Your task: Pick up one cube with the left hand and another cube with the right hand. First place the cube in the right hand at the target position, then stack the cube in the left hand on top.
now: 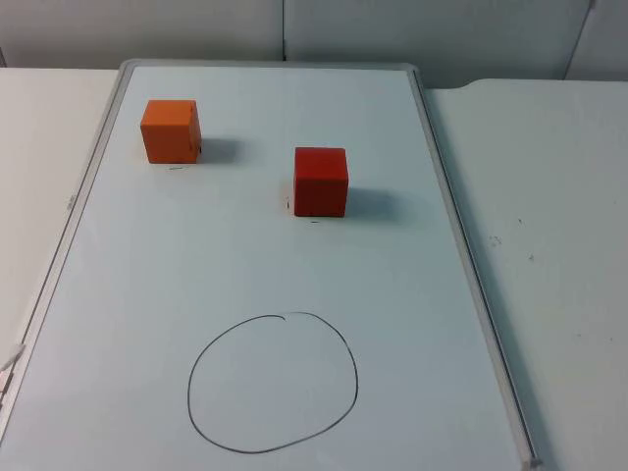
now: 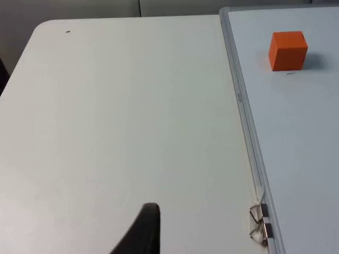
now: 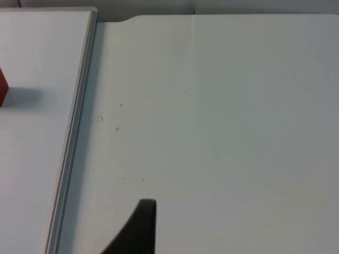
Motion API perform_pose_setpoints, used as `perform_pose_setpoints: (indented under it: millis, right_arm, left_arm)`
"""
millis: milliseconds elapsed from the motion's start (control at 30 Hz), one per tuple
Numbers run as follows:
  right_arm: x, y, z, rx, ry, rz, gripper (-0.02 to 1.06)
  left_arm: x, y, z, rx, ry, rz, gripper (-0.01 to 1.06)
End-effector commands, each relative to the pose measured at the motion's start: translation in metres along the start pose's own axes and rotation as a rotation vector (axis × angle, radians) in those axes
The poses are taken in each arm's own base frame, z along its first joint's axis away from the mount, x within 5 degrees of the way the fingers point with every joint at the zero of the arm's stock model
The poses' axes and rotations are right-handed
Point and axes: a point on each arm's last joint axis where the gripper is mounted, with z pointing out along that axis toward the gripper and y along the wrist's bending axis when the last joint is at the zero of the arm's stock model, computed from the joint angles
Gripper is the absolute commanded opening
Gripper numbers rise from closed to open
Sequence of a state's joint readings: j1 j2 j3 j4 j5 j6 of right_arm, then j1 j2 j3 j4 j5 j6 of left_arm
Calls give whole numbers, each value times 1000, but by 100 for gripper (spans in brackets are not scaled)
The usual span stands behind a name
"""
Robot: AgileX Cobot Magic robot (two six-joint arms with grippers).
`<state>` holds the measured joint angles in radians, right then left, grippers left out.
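**Here, two cubes wait on a whiteboard, both arms held back**

Seen from above, a whiteboard (image 1: 461, 255) with a metal frame lies flat on the white table (image 1: 559, 196). An orange cube (image 1: 171, 130) sits near the board's far left corner. A red cube (image 1: 321, 181) sits nearer the middle, well apart from the orange one. Closer to the viewer, a hand-drawn black circle (image 1: 273, 383) marks the target; nothing lies inside it.

The left gripper (image 2: 142, 233) hangs over bare table outside the board's left edge, so the orange cube (image 2: 287, 50) lies ahead of it and across the frame to its right. The right gripper (image 3: 136, 228) hangs over the table outside the board's right edge; the red cube (image 3: 2, 87) lies ahead and to its left, past the frame. (One dark fingertip is visible on each, so whether either hand is open or closed cannot be told.)

By position, the orange cube looks like the left arm's pick and the red the right's. Both cubes rest flat on one face; being cubes, they have no long axis. Each is about square with the board's edges.
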<state>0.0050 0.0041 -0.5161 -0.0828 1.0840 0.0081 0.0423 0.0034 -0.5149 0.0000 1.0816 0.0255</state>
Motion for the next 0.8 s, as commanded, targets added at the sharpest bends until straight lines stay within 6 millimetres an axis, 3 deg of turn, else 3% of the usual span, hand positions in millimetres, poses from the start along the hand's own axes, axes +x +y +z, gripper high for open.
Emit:
perform_pose_setpoints:
  millis: [0, 300, 400, 767]
  right_arm:
    - [1, 0, 1, 3, -5, -5, 105]
    - [1, 0, 1, 3, -5, -5, 105]
    - [1, 0, 1, 3, -5, -5, 105]
    - [1, 0, 1, 3, -5, -5, 105]
  left_arm:
    - [-5, 0, -4, 4, -42, -4, 97]
    - [-35, 0, -13, 8, -151, -8, 97]
    - [-58, 0, -9, 20, -193, -18, 97]
    - [-115, 1, 9, 18, -204, -20, 97]
